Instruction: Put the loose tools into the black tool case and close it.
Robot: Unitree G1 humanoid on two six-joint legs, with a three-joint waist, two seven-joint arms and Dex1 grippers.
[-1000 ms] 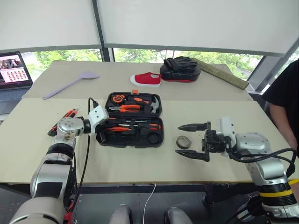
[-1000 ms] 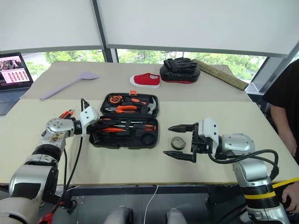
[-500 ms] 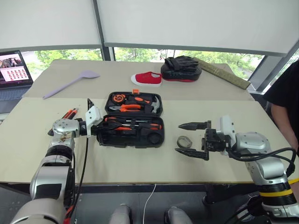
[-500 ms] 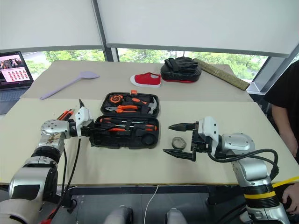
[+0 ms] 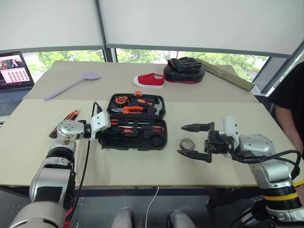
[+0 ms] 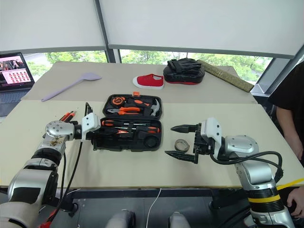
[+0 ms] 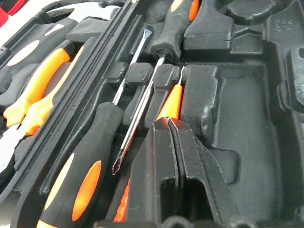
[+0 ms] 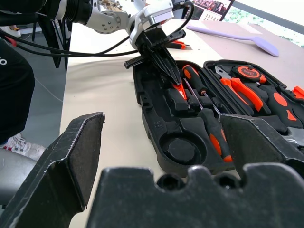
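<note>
Table: wide beige top, two slabs butted together, seam running behind the case.

Black tool case: lies open and flat near the middle of the near slab. Far half holds pliers and other orange-and-black tools; near half holds two long screwdrivers seated in their recesses, plus a round recess at the right end.

Left gripper: fingers pressed together, tips down inside the left end of the case's near half. The tips sit right against a short orange screwdriver lying in its slot; cannot tell whether the fingers actually pinch it.

Right gripper: jaws spread wide, pointing left toward the case, hovering over the table right of the case. Nothing between the jaws.

Small dark tape roll: on the table between the case and the right gripper, just beside the lower finger, apart from the case.

Orange-and-black tools: loose on the table left of the case, behind the left wrist.

Far slab: black padded mitt, red shoe, lilac spoon. Laptop at far left.
</note>
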